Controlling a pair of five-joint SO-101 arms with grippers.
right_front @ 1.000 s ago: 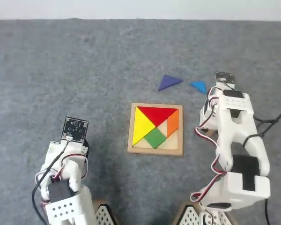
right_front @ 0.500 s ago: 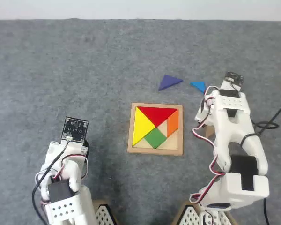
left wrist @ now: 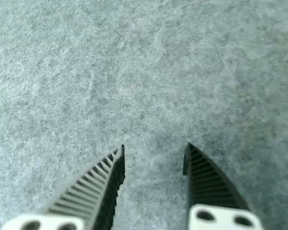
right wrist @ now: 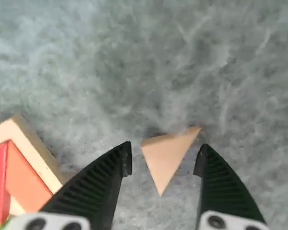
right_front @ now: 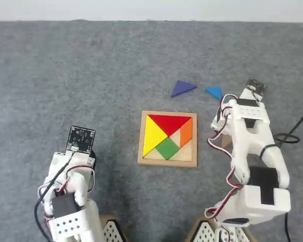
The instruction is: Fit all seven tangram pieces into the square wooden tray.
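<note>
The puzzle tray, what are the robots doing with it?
They are filling the wooden tray with tangram pieces; red, yellow, green and orange ones lie in it. The right gripper is open astride a tan triangle beside the tray. A purple triangle and a blue triangle lie farther off. The left gripper hangs open, empty.
</note>
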